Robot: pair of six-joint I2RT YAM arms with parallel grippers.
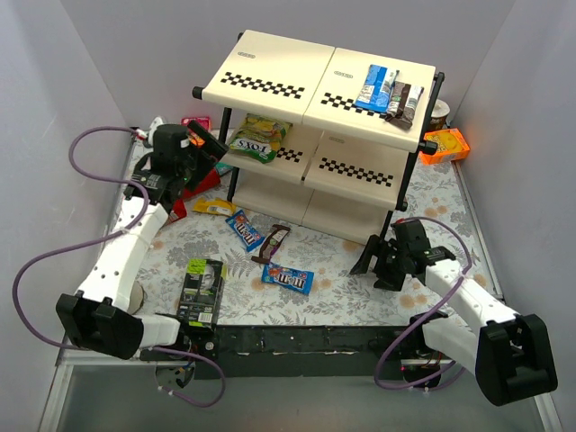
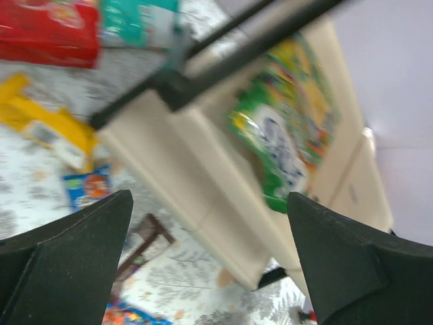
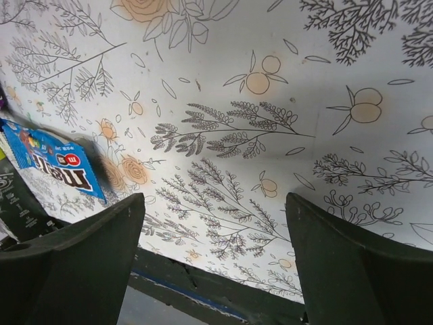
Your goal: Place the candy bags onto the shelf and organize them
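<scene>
The shelf (image 1: 270,90) stands at the back middle. A green-yellow Fox's bag (image 1: 259,138) lies on its middle tier, left side, and shows blurred in the left wrist view (image 2: 284,128). Blue bags (image 1: 376,87) and brown bars (image 1: 405,99) lie on the top tier, right side. On the table lie a yellow bag (image 1: 214,206), a blue M&M's bag (image 1: 244,229), a brown bar (image 1: 274,241) and another M&M's bag (image 1: 288,278). A red bag (image 2: 47,30) and a teal bag (image 2: 135,20) lie left of the shelf. My left gripper (image 1: 211,144) is open and empty beside the Fox's bag. My right gripper (image 1: 373,265) is open and empty over bare tablecloth.
A black-and-green carton (image 1: 202,291) stands near the front left. An orange box (image 1: 447,145) and a cup (image 1: 439,112) sit right of the shelf. Grey walls close in on both sides. The dark front table edge (image 3: 203,284) is a short way in front of my right gripper (image 3: 213,264).
</scene>
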